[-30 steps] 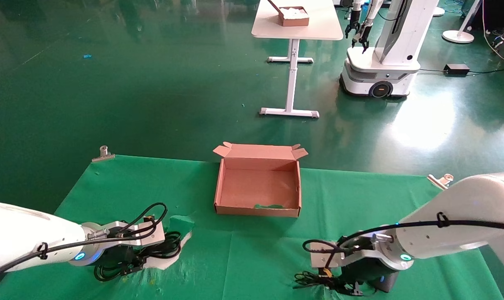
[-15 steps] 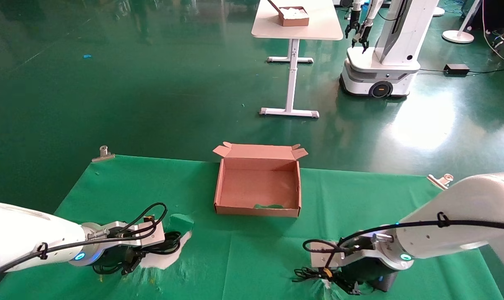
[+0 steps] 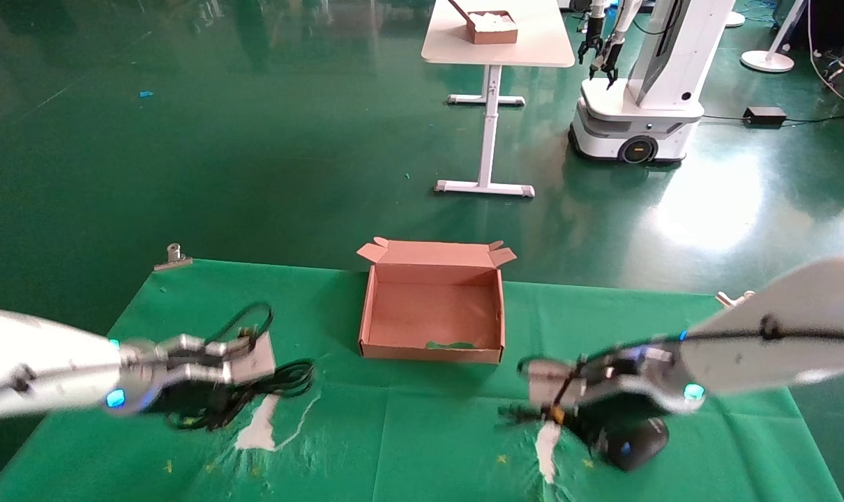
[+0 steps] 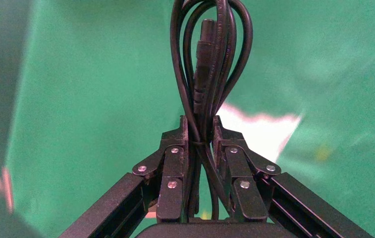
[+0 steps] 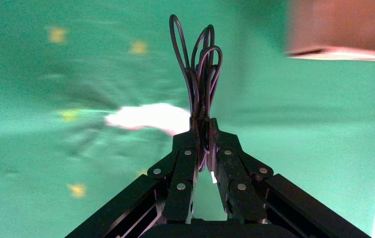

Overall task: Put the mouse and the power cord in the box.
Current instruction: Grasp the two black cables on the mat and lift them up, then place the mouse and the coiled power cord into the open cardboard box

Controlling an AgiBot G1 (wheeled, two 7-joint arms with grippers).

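Note:
The open brown box (image 3: 373,314) stands at the far middle of the green table, with nothing in it. My left gripper (image 3: 202,403) (image 4: 198,121) is shut on the power cord (image 4: 207,59), whose thick black loops (image 3: 289,373) stick out toward the box. To the right, my right gripper (image 3: 577,420) (image 5: 201,121) is shut on the thin bundled wire (image 5: 200,64) of the mouse. The black mouse (image 3: 635,443) itself hangs just under that wrist. A corner of the box (image 5: 344,25) shows in the right wrist view.
The green cloth is torn, baring white patches (image 3: 258,432) (image 3: 547,453) under each arm. Metal clips (image 3: 172,256) (image 3: 736,300) hold the cloth at the far corners. Beyond the table stand a white desk (image 3: 495,42) and another robot (image 3: 638,104).
Both arms have risen off the cloth. The left one carries the power cord up and toward the box; the right one lifts the wire bundle, and the mouse now shows beneath it.

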